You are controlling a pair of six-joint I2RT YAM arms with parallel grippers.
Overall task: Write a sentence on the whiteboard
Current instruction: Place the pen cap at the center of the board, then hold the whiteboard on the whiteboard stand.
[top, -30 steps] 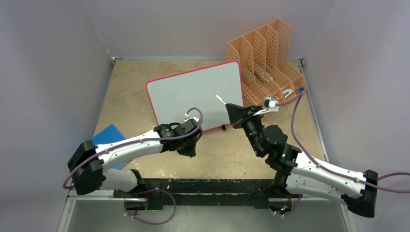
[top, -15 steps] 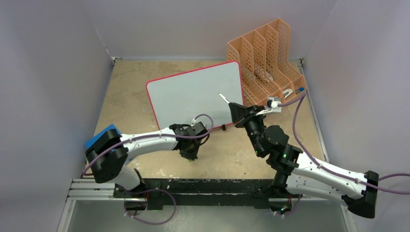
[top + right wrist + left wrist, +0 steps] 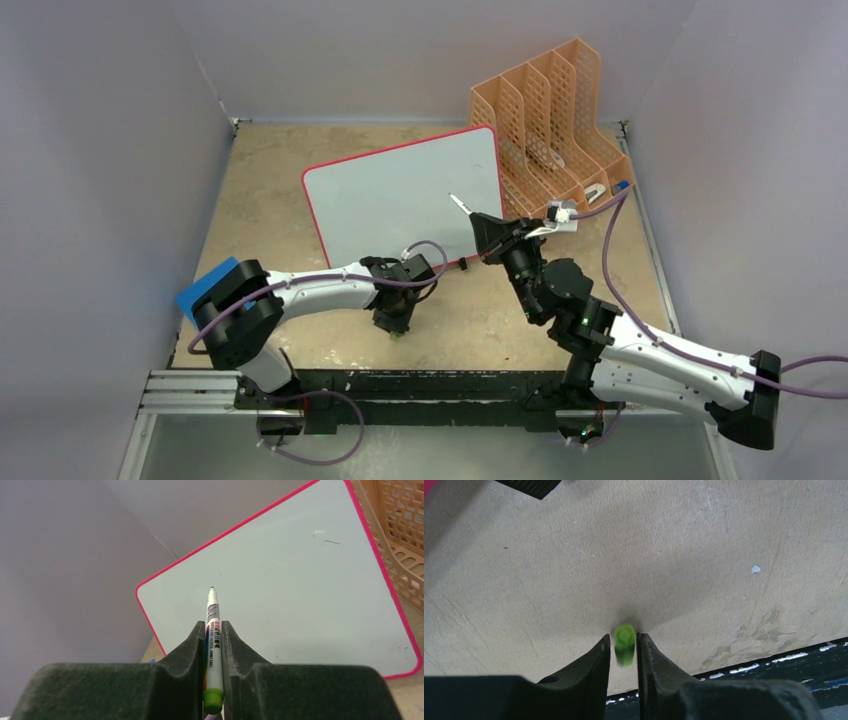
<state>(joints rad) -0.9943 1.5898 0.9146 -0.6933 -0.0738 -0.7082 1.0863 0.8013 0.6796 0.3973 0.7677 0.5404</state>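
Note:
The whiteboard (image 3: 400,190) lies tilted on the table, white with a pink-red rim; it also fills the right wrist view (image 3: 280,595). No green sentence shows on it, only a few tiny faint marks. My right gripper (image 3: 483,224) (image 3: 214,626) is shut on a white marker (image 3: 214,630) with a green end. The marker's bare tip (image 3: 456,200) points out over the board's right part. My left gripper (image 3: 394,326) (image 3: 624,637) is off the board, low over the table near its front edge. It is opening around a small green cap (image 3: 625,642).
An orange slotted file rack (image 3: 550,110) (image 3: 400,530) stands right of the board. A blue pad (image 3: 205,285) lies at the left under my left arm. The board's black foot (image 3: 462,264) sits on its near rim. The dark front rail (image 3: 774,657) is just below my left gripper.
My left gripper has moved down toward the table, with the green cap in it. My right gripper has barely shifted.

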